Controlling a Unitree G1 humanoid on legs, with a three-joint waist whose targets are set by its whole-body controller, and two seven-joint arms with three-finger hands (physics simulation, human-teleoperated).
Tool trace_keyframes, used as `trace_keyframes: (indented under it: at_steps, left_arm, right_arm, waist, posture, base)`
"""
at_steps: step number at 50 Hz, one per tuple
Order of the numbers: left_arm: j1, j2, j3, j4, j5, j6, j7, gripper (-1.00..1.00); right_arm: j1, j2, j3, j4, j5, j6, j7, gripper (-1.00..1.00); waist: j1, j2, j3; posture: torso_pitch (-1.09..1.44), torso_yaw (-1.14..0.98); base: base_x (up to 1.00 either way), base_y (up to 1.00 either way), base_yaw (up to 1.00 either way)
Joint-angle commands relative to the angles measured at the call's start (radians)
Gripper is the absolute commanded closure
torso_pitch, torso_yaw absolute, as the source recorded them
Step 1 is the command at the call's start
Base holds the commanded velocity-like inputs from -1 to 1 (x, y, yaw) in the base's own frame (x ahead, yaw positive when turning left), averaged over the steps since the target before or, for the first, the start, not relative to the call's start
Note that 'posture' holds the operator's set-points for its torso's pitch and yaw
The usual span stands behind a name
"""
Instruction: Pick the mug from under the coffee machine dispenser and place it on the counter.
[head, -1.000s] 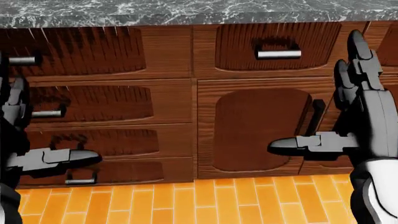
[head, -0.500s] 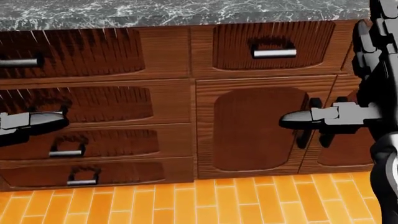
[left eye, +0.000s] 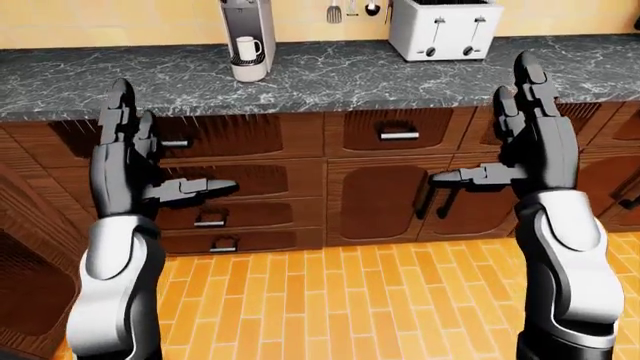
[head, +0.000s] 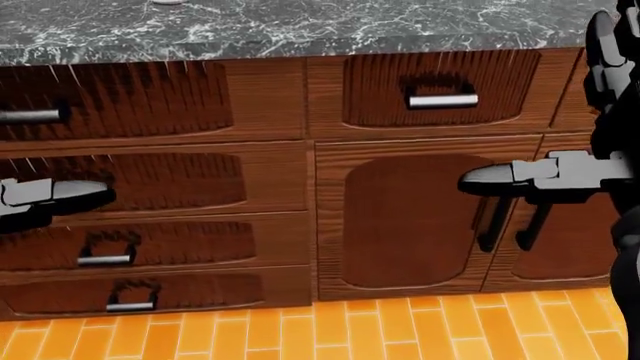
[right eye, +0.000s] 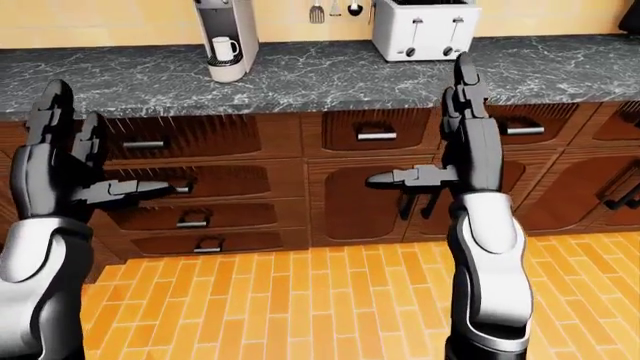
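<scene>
Eye views: from head height, facing the marble counter (left eye: 330, 75) and wooden cabinets (left eye: 375, 191), offset sideways from each other, sharing coffee machine (left eye: 247, 34) and toaster (left eye: 445, 28). Head view: tilted lower, closer in, sharing only counter edge, drawers (head: 150, 180) and orange floor (head: 330, 330).

A white toaster (left eye: 445, 28) stands at the top of the left-eye view, with utensils (left eye: 350, 10) hanging on the wall just left of it. Dark wooden drawers (left eye: 240, 135) and cabinet doors (left eye: 376, 200) meet an orange tiled floor (left eye: 330, 300).
</scene>
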Motion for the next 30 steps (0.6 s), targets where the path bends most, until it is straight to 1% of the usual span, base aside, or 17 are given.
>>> trace_keyframes:
  at_steps: [1,3,4,5,6,9,10,14,16,17,18,19,21,24,26,28,30]
  left_arm:
    - [-0.023,0.016,0.017,-0.035,0.003,-0.026,0.007,-1.0]
    - [-0.022,0.016,0.018,-0.033,0.003,-0.027,0.007,-1.0]
    - [-0.021,0.016,0.019,-0.033,0.003,-0.028,0.007,-1.0]
    - [-0.021,0.016,0.019,-0.033,0.003,-0.028,0.007,-1.0]
    - [-0.022,0.016,0.019,-0.033,0.003,-0.028,0.007,-1.0]
    - [-0.021,0.016,0.019,-0.031,0.003,-0.029,0.007,-1.0]
    - [-0.02,0.016,0.018,-0.031,0.003,-0.028,0.007,-1.0]
    - [-0.02,0.016,0.02,-0.033,0.002,-0.027,0.007,-1.0]
    - [-0.019,0.016,0.019,-0.032,0.003,-0.029,0.007,-1.0]
    - [-0.019,0.016,0.019,-0.033,0.003,-0.028,0.006,-1.0]
    - [-0.019,0.017,0.019,-0.032,0.004,-0.029,0.006,-1.0]
    - [-0.017,0.017,0.019,-0.028,0.007,-0.034,0.005,-1.0]
    - [-0.017,0.018,0.021,-0.025,0.008,-0.037,0.003,-1.0]
    - [-0.015,0.017,0.019,-0.027,0.01,-0.038,0.003,-1.0]
    - [-0.016,0.017,0.02,-0.029,0.009,-0.035,0.002,-1.0]
    - [-0.016,0.017,0.022,-0.027,0.009,-0.036,0.002,-1.0]
    - [-0.016,0.017,0.023,-0.029,0.008,-0.034,0.002,-1.0]
  right_arm:
    - [-0.028,-0.008,0.004,-0.038,0.006,-0.028,0.002,-1.0]
    - [-0.026,-0.006,0.006,-0.038,0.005,-0.031,0.002,-1.0]
    - [-0.026,-0.006,0.006,-0.038,0.005,-0.03,0.002,-1.0]
    - [-0.025,-0.005,0.006,-0.039,0.005,-0.03,0.002,-1.0]
    - [-0.025,-0.005,0.006,-0.037,0.005,-0.031,0.002,-1.0]
    - [-0.023,-0.004,0.007,-0.035,0.004,-0.035,0.002,-1.0]
    - [-0.022,-0.004,0.007,-0.035,0.003,-0.035,0.002,-1.0]
    - [-0.022,-0.004,0.007,-0.04,0.004,-0.03,0.003,-1.0]
    - [-0.018,-0.002,0.008,-0.04,0.003,-0.034,0.004,-1.0]
    - [-0.018,-0.002,0.008,-0.041,0.003,-0.033,0.004,-1.0]
    - [-0.019,-0.002,0.008,-0.041,0.002,-0.033,0.004,-1.0]
    - [-0.018,-0.002,0.008,-0.041,0.002,-0.033,0.004,-1.0]
    - [-0.018,-0.002,0.008,-0.041,0.0,-0.034,0.006,-1.0]
    - [-0.016,-0.001,0.009,-0.04,-0.001,-0.035,0.006,-1.0]
    - [-0.017,-0.001,0.007,-0.04,-0.001,-0.034,0.006,-1.0]
    - [-0.018,-0.001,0.007,-0.042,0.0,-0.032,0.006,-1.0]
    - [-0.018,-0.001,0.007,-0.04,0.0,-0.034,0.006,-1.0]
  waist:
    - [0.004,-0.001,-0.014]
    - [0.001,0.025,-0.007]
    - [-0.001,0.045,-0.009]
    - [-0.003,0.077,-0.02]
    - [0.0,0.062,-0.021]
    - [0.008,0.057,-0.011]
    - [0.008,0.048,-0.016]
    - [0.007,0.01,-0.006]
    - [0.008,-0.018,-0.008]
    - [0.01,-0.04,-0.012]
    - [0.009,-0.073,-0.023]
    - [-0.003,-0.043,-0.018]
    - [0.004,-0.052,-0.01]
    - [0.004,-0.033,-0.016]
    - [0.003,-0.013,-0.008]
    - [0.0,0.013,-0.008]
    - [-0.006,0.065,-0.019]
  posture:
    - [0.0,0.0]
    - [0.0,0.0]
    - [0.0,0.0]
    - [0.0,0.0]
    - [0.0,0.0]
    - [0.0,0.0]
    - [0.0,0.0]
    - [0.0,0.0]
    - [0.0,0.0]
    - [0.0,0.0]
    - [0.0,0.0]
    - [0.0,0.0]
    - [0.0,0.0]
    - [0.0,0.0]
    - [0.0,0.0]
    - [0.0,0.0]
    - [0.0,0.0]
  base:
    - [0.09,0.08,0.0]
    - [0.09,0.08,0.0]
    - [0.09,0.09,0.0]
    - [0.08,0.09,0.0]
    - [0.09,0.09,0.0]
    - [0.09,0.09,0.0]
    - [0.09,0.11,0.0]
    - [0.09,0.11,0.0]
    - [0.09,0.11,0.0]
    - [0.09,0.1,0.0]
    - [0.08,0.1,0.0]
    - [0.09,0.1,0.0]
    - [0.09,0.1,0.0]
    - [0.09,0.1,0.0]
    - [0.09,0.1,0.0]
    - [0.08,0.11,0.0]
    - [0.09,0.11,0.0]
